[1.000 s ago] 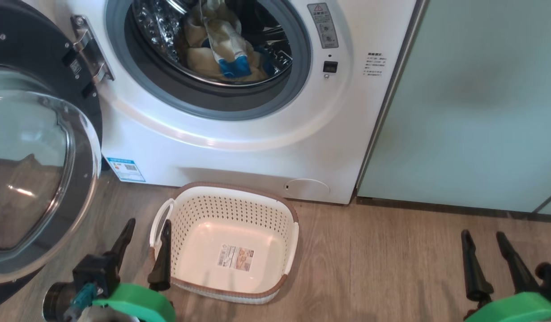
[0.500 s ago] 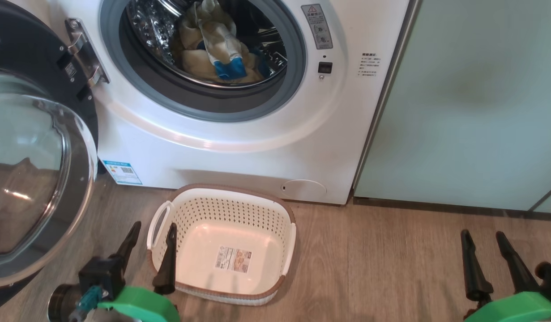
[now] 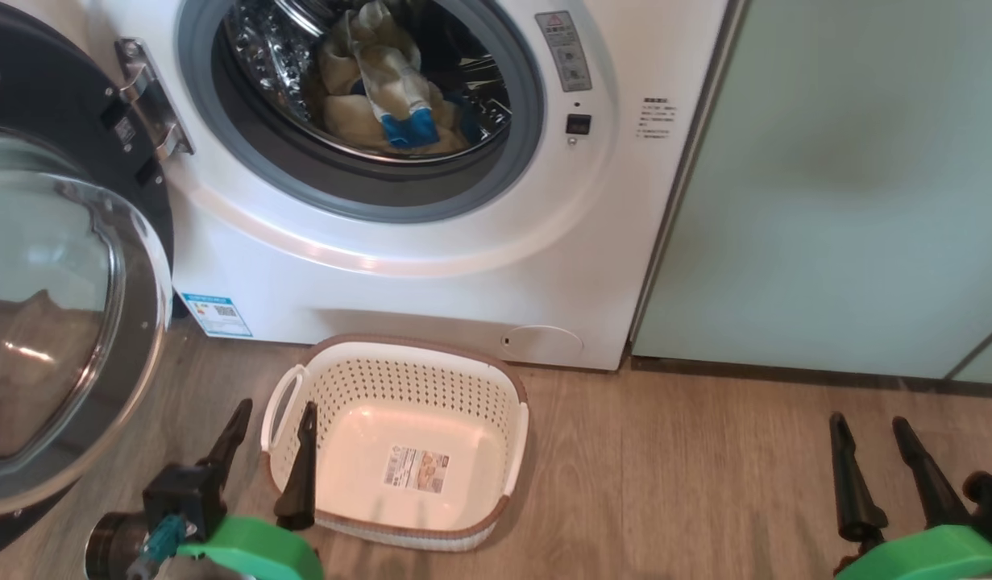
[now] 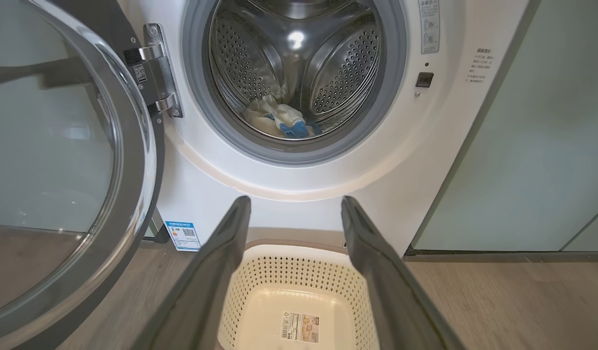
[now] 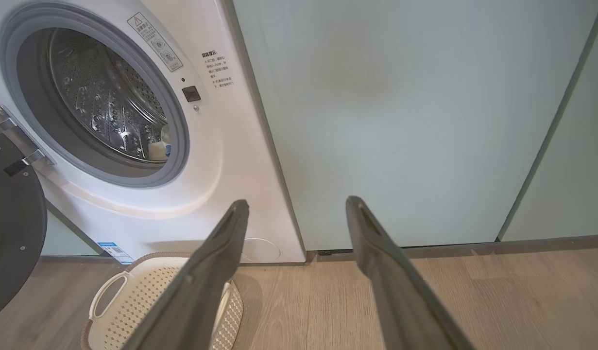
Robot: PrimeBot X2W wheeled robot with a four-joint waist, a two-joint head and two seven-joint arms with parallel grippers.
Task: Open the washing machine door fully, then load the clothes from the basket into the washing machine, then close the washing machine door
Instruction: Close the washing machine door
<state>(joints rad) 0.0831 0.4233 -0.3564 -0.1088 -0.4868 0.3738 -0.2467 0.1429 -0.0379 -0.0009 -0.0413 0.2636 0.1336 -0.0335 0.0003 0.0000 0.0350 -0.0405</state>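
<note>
Head view: clothes (image 3: 387, 97) inside washing machine (image 3: 431, 274) (door (image 3: 60, 322) wide). Left gripper (image 3: 276, 405) by basket (image 3: 415, 379), right gripper (image 3: 869, 419) apart; both released.

A pale green cabinet (image 3: 850, 177) with a smooth, plain front stands at the far edge of the wood-look plank floor (image 3: 665, 483). A dark strip (image 3: 786, 375) runs along the cabinet's base. A thin seam (image 5: 550, 126) divides its front into two panels.
</note>
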